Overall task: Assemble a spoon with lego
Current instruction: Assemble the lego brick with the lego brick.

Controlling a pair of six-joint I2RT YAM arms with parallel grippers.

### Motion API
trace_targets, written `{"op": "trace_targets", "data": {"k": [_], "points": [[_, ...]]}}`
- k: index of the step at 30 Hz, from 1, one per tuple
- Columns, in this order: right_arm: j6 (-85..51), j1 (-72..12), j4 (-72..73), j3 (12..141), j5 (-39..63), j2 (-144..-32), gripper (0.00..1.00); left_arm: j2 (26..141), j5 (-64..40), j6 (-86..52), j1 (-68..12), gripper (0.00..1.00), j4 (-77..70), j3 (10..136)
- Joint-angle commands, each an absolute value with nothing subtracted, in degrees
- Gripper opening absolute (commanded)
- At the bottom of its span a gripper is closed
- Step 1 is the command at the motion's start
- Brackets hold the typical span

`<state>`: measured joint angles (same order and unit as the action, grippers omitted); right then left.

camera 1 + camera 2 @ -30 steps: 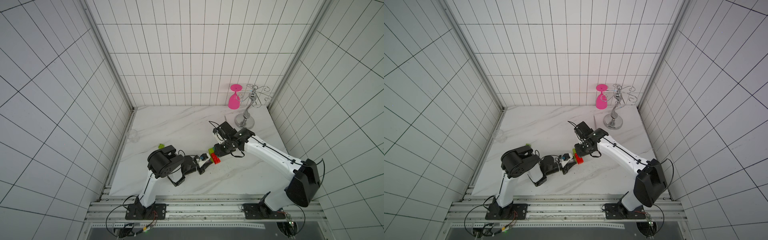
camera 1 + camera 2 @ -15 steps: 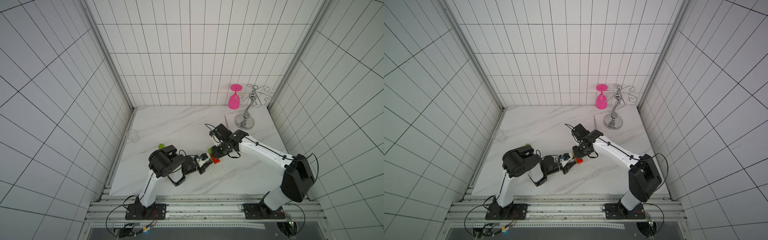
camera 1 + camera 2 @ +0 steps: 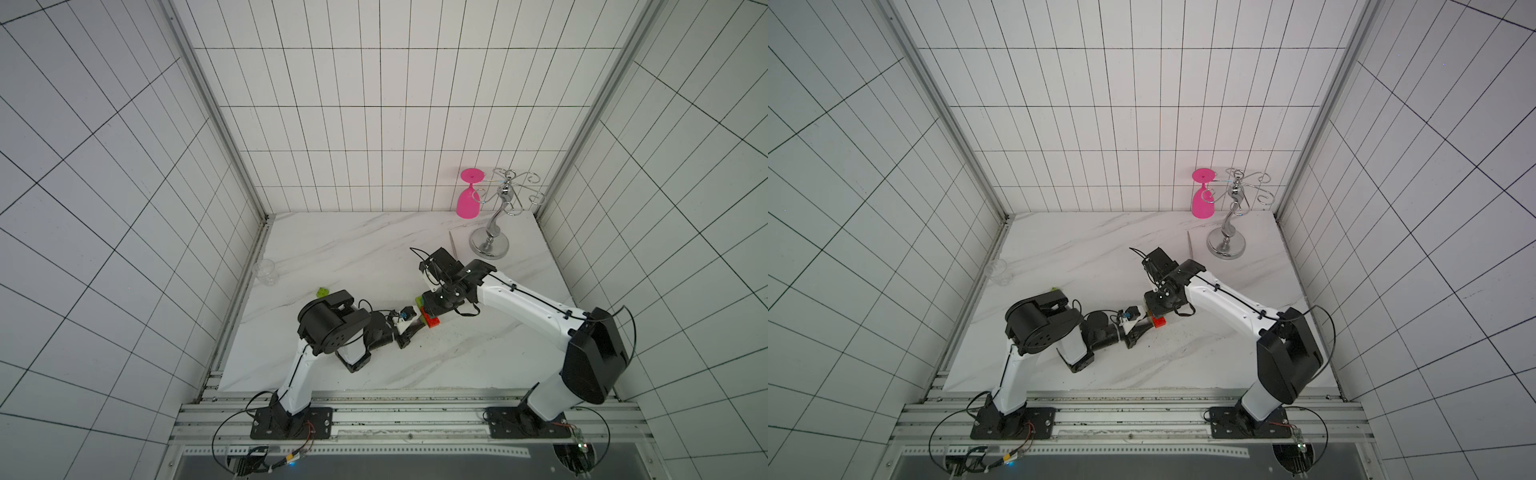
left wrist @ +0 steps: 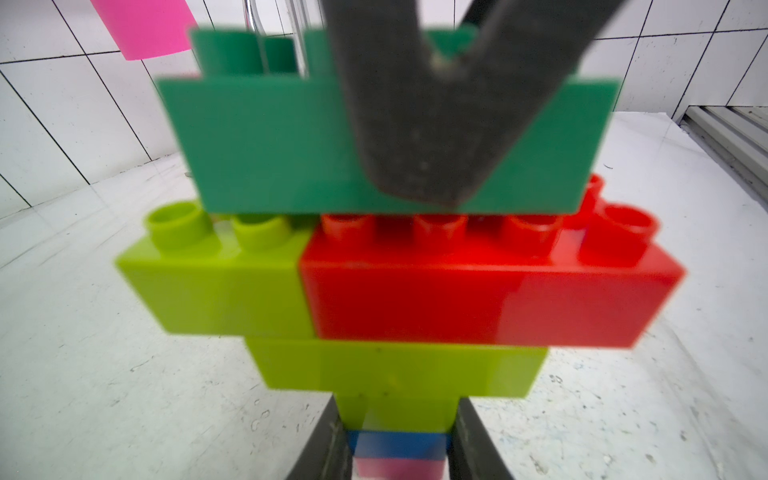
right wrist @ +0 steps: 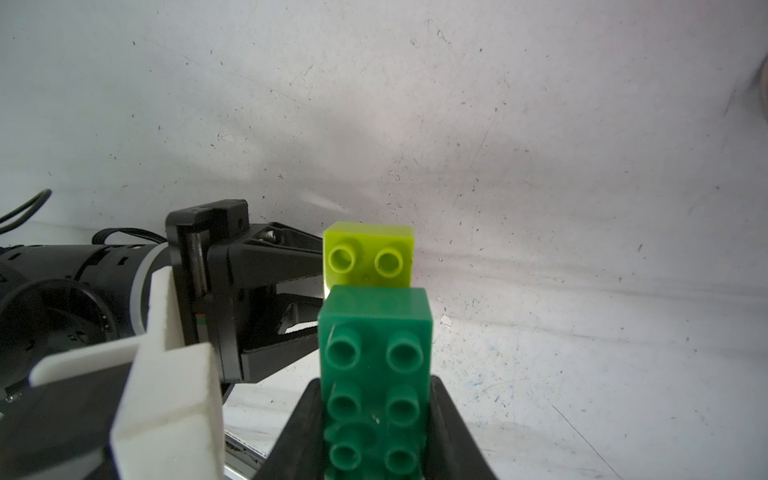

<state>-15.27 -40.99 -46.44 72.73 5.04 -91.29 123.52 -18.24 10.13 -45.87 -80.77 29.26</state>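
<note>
In both top views the two arms meet at the lower centre of the frame, low over the white marble tabletop (image 3: 353,249), with the spoon (image 3: 432,323) held between them; whether it touches the surface cannot be told. The left gripper (image 3: 415,329) reaches in from the left and the right gripper (image 3: 428,311) comes in from the upper right. The left wrist view is filled by the spoon. A pink brick (image 4: 399,467) and a blue brick (image 4: 399,444) at the bottom edge make the handle, and the left jaws are closed on it from both sides. Above them come a narrow lime-green piece and a wider lime-green brick (image 4: 395,370). Next is a row of a lime-green brick (image 4: 216,291) and a red brick (image 4: 478,299) side by side, with the dark-green brick (image 4: 266,141) on top. That row's studs show along the dark-green brick's lower edge. The right gripper's dark fingers (image 4: 415,137) come down from the top edge across it. In the right wrist view the right jaws are closed on the dark-green brick's two long sides at bottom centre, its studs facing the camera. A lime-green end with two studs pokes out just beyond. At the upper right of the tabletop a pink glass (image 3: 468,203) hangs upside down on a metal stand (image 3: 489,245). A clear cup (image 3: 266,272) stands at the left edge, and a loose lime-green piece (image 3: 322,292) lies near it.
</note>
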Motion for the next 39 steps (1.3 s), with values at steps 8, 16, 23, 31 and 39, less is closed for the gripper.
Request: {"op": "trace_targets", "data": {"k": [8, 16, 23, 31, 39], "points": [[-16.9, -41.9, -48.7, 74.6, 6.5, -91.3, 0.14, 125.2, -18.4, 10.1, -45.8, 0.0, -81.0, 30.1], [-16.5, -41.9, -49.7, 74.6, 3.8, -93.3, 0.14, 124.8, -18.4, 10.1, -45.9, 0.0, -81.0, 30.0], [-17.3, -41.9, -48.7, 73.3, 4.3, -95.9, 0.14, 124.6, -18.4, 10.3, -45.9, 0.0, -81.0, 29.8], [-16.6, -41.2, -51.5, 72.0, 3.1, -98.7, 0.14, 124.2, -18.4, 10.9, -45.9, 0.0, -81.0, 29.6], [-15.4, -40.6, -55.9, 72.5, -0.3, -101.6, 0.14, 123.2, -17.9, 11.9, -45.9, 0.0, -81.0, 29.2]]}}
